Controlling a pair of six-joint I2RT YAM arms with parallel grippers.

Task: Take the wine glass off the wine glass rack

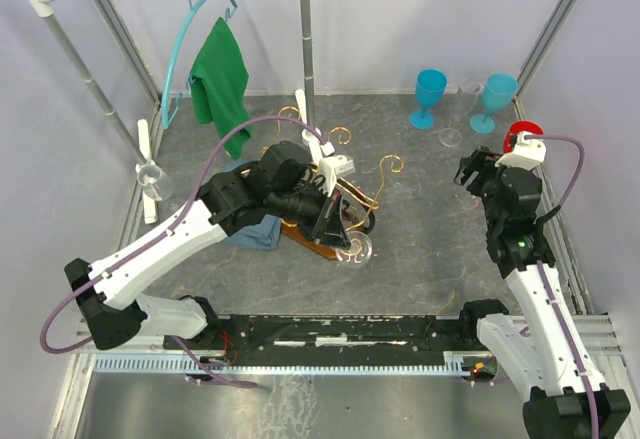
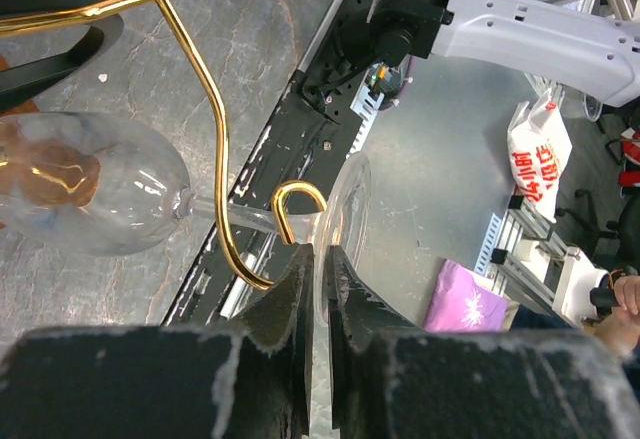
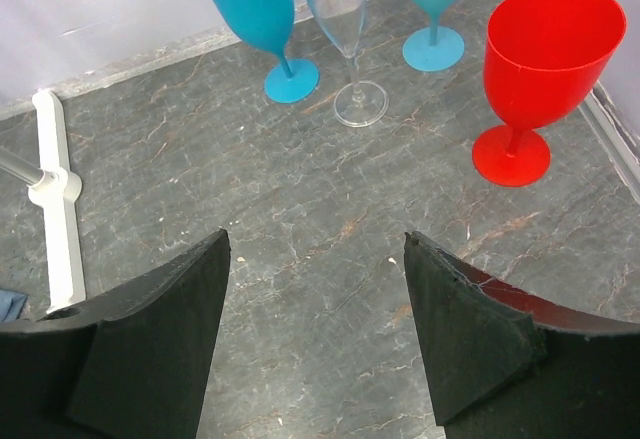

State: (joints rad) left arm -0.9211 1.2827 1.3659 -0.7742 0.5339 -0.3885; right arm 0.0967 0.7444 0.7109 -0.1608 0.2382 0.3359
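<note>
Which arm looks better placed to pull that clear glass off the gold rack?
Left. The left hand pinches the wine glass by its foot at the wine glass rack; the right hand hangs open, far off by the red goblet.

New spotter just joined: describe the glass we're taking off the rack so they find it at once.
Mid-table stands the gold wire wine glass rack on its wooden base. The clear wine glass rests with its stem in the rack's near-end hook, foot pinched by the left gripper. The other glasses stand on the table in the far right corner.
</note>
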